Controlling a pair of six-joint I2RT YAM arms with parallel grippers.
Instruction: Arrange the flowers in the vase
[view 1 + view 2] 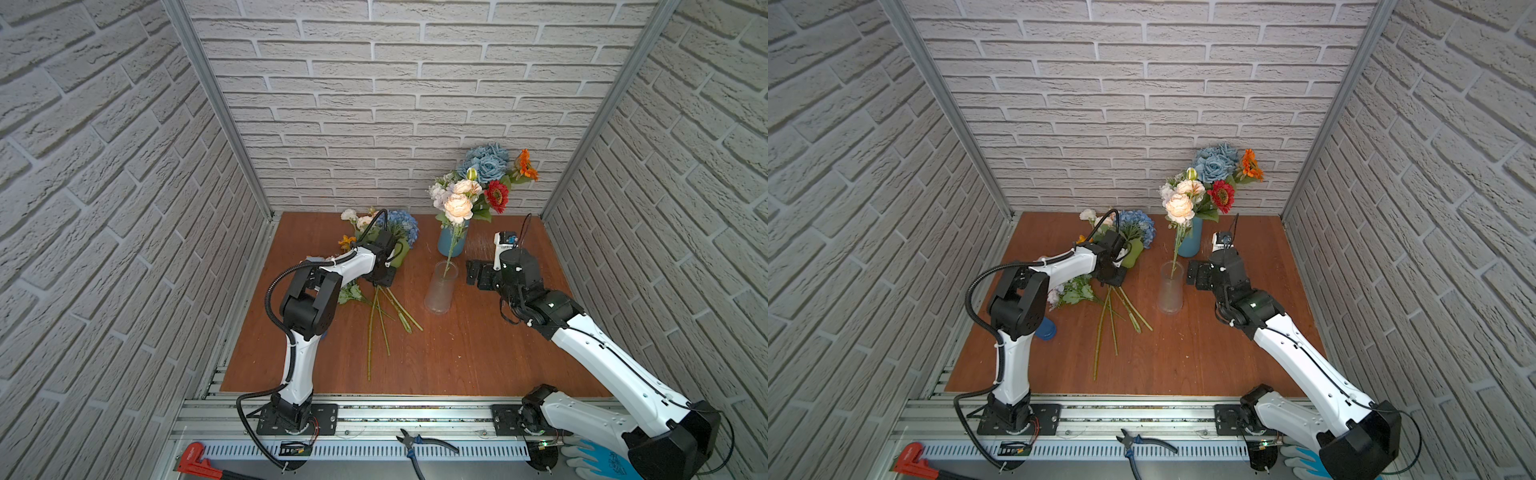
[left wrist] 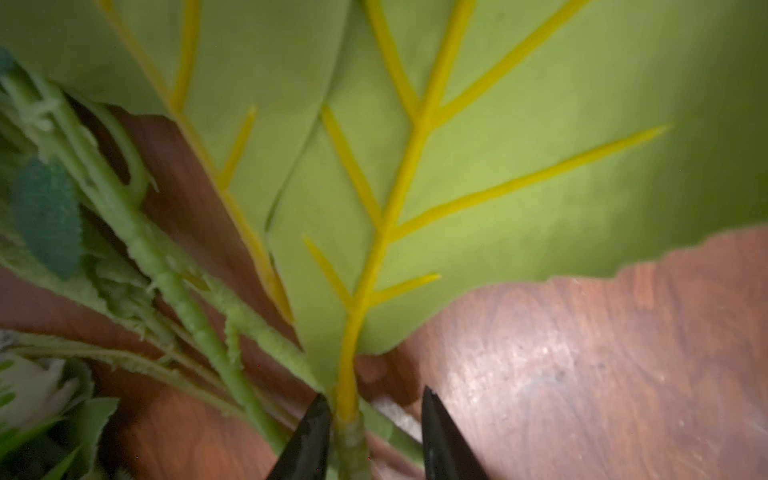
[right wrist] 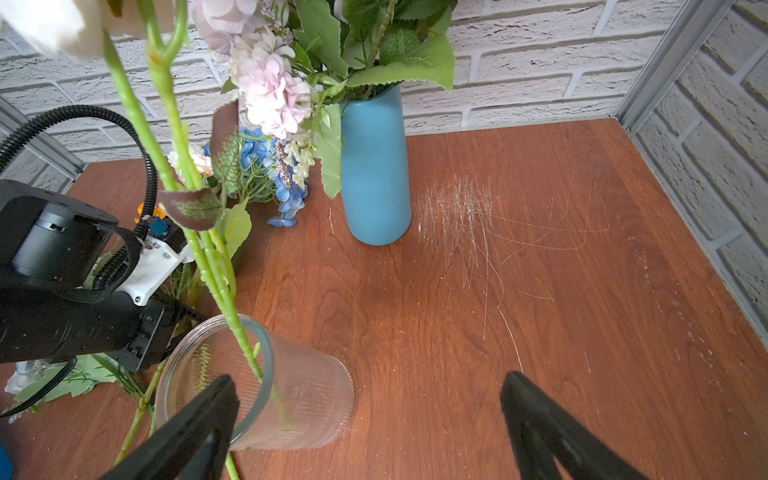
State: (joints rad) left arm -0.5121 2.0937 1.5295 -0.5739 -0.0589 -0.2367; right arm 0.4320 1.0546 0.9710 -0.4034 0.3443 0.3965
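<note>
Blue vase (image 1: 460, 245) just behind glass vase (image 1: 439, 296)

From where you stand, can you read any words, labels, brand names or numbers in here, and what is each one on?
No text here can be read for sure.
Marking on the head of the red wrench: too small to read.
Dark print on the blue glove: too blurred to read.
Nothing else shows lettering.
</note>
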